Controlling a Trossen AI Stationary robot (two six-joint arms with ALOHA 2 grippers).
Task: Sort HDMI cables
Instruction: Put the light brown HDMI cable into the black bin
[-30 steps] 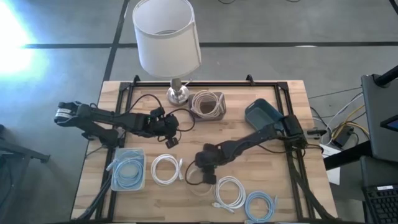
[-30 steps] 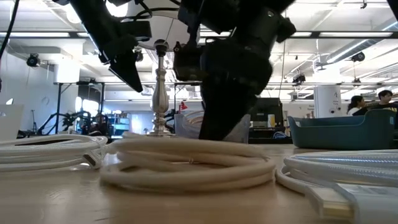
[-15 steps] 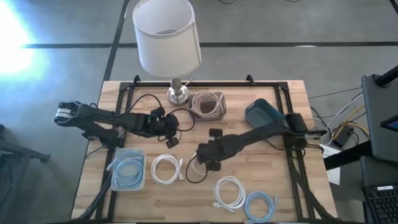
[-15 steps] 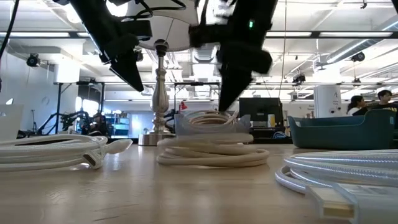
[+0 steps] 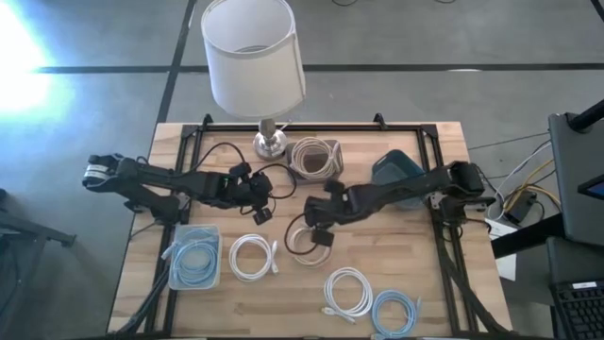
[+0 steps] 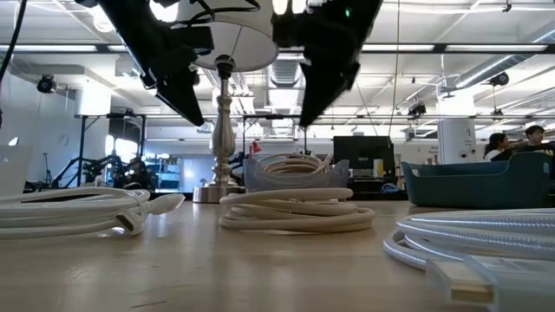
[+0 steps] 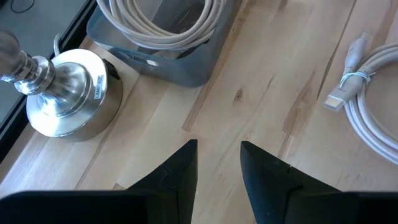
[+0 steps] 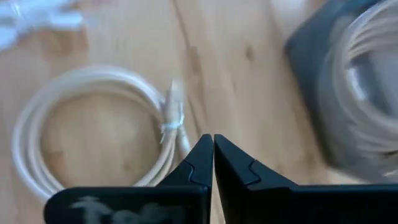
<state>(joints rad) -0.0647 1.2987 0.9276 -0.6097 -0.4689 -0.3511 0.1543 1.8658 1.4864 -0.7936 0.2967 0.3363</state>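
Observation:
A beige HDMI cable coil (image 5: 302, 242) (image 6: 295, 212) (image 8: 93, 124) lies flat on the table's middle. My right gripper (image 5: 318, 223) (image 6: 303, 120) (image 8: 213, 155) hovers just above its far side, shut and holding nothing. My left gripper (image 5: 256, 195) (image 7: 217, 158) is open and raised between the lamp base and a white coil (image 5: 253, 257). A second white coil (image 5: 351, 290) and a light blue coil (image 5: 396, 312) lie near the front edge. One more light blue coil sits in a clear tray (image 5: 195, 260). Beige coils fill a grey bin (image 5: 314, 158).
A lamp with a white shade (image 5: 253, 57) and a metal base (image 7: 68, 93) stands at the far edge. A blue bin (image 5: 394, 170) sits to the right of the grey one. Bare wood lies between the coils and at the front left. People stand far off in the room.
My right gripper has moved toward the far edge, drawing the beige coil along the table with it, away from the near edge. It has then risen off the coil, which now lies still below it.

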